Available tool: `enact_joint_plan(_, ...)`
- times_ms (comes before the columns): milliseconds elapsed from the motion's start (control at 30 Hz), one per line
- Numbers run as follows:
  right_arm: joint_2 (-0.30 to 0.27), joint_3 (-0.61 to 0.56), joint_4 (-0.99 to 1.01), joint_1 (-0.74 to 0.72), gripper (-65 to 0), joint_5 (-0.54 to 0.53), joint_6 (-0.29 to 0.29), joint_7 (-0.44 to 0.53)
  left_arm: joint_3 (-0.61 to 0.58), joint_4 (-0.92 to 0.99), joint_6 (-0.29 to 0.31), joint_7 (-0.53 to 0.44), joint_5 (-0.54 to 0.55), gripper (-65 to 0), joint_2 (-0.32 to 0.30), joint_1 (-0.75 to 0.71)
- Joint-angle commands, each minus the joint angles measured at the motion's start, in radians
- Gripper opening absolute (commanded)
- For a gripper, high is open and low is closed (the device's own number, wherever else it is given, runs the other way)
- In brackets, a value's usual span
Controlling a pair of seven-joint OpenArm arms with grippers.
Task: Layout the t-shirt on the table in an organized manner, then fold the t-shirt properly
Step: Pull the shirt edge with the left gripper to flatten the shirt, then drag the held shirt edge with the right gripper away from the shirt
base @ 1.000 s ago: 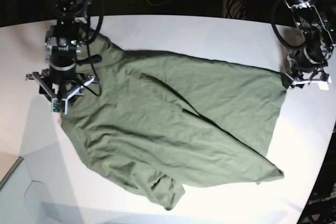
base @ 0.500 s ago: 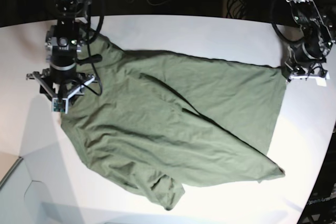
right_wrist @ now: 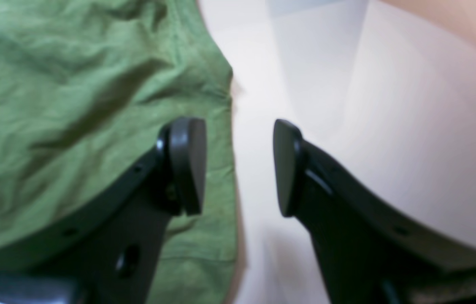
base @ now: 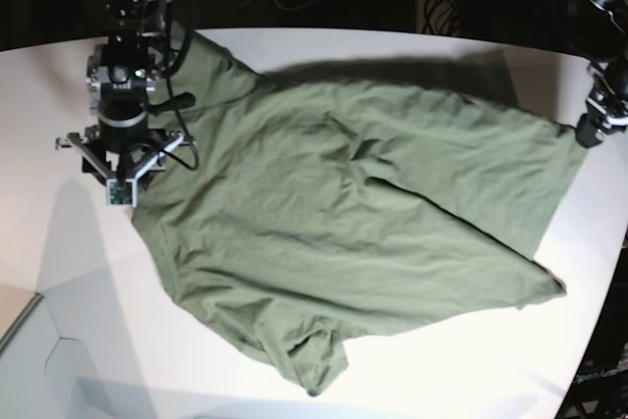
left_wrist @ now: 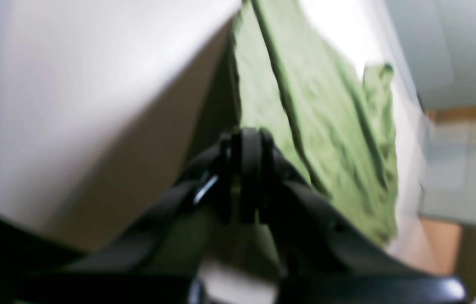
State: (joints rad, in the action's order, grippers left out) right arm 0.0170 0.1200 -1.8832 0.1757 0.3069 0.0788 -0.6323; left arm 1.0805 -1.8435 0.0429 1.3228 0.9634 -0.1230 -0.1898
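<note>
Olive cotton t-shirt (base: 353, 242), soft and limp, spread on the white surface (base: 392, 51).
Its right corner is pinched by the closed left gripper (left_wrist: 242, 177); the right gripper (right_wrist: 238, 166) is held open over the far-left hem, a good hold.

Olive-green t-shirt (base: 353, 242), wrinkled, spread across white table (base: 324, 51), one corner lifted at the right

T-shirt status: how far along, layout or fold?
Layout, unfinished. Done: the t-shirt is spread over much of the table, not bunched. In hand: the left gripper is shut on the shirt's corner and holds it lifted, with a shadow on the table beyond it; the right gripper is open over the opposite edge. Left: flatten the diagonal creases and the tucked lower sleeve, then every fold.
</note>
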Motion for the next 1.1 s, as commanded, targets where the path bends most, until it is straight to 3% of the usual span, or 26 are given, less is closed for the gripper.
enact_joint_plan(0,-0.004,0.002,-0.016,-0.009,-38.1,0.005,0.0,0.022,0.03,-0.022,-0.005,-0.015,0.012,-65.0,0.001,-0.024)
enact_joint_plan(200,-0.002,-0.003,-0.016,-0.006,-38.0,0.005,0.003,0.021,0.016,0.115,-0.004,-0.056,-0.083,-65.0,0.027,-0.038)
enact_joint_plan(333,0.018,0.002,-0.022,0.012,-37.9,0.005,0.072,0.021,0.019,0.141,-0.002,-0.062,-0.082,-65.0,0.024,-0.067)
enact_joint_plan(467,0.037,0.002,-0.023,0.058,-37.9,0.005,0.082,0.021,0.019,0.106,-0.002,-0.062,-0.08,-65.0,0.015,-0.063)
enact_joint_plan(667,0.061,0.054,-0.029,0.135,-33.5,0.005,0.229,0.03,0.019,0.09,-0.002,-0.061,-0.088,-65.0,-0.004,-0.027)
enact_joint_plan(800,0.1,0.112,-0.056,0.141,-27.2,0.005,0.247,0.03,0.016,0.097,-0.002,-0.062,-0.09,-65.0,-0.033,-0.015)
enact_joint_plan(933,0.103,0.099,-0.114,0.195,-25.6,0.005,0.25,0.027,0.017,0.109,-0.002,-0.062,-0.091,-65.0,-0.043,0.022)
enact_joint_plan(1067,0.126,0.062,-0.135,0.276,-25.6,0.005,0.324,0.022,0.014,0.161,-0.002,-0.062,-0.091,-65.0,-0.086,0.071)
